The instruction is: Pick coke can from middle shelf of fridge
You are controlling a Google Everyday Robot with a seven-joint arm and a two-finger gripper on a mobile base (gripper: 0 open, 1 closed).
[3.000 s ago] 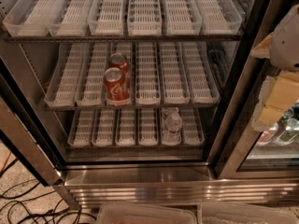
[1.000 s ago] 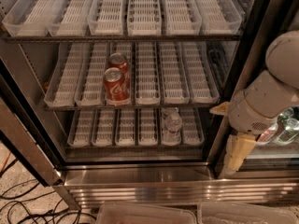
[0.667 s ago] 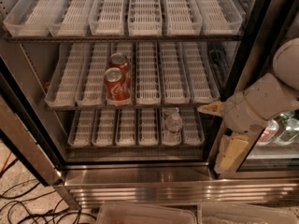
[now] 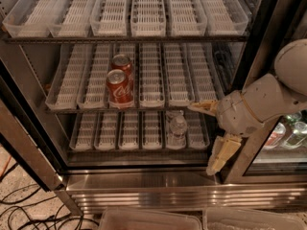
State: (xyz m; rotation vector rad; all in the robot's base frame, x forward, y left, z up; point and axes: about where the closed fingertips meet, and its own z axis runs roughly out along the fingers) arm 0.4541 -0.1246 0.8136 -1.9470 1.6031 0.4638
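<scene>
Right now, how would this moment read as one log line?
phase: pre-grasp | tool: open, holding nothing, low right of fridge opening | coke can: front of two, on middle shelf, untouched

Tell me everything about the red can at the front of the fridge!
The front coke can is small, red and metal-looking, with white curly writing and a silver lid. It stands upright near the front end of a white slotted tray on the middle shelf. A matching second can stands right behind it. Nothing grips it. The robot's hand is off to the right, near the shelf's right end, with its fingers apart.
</scene>
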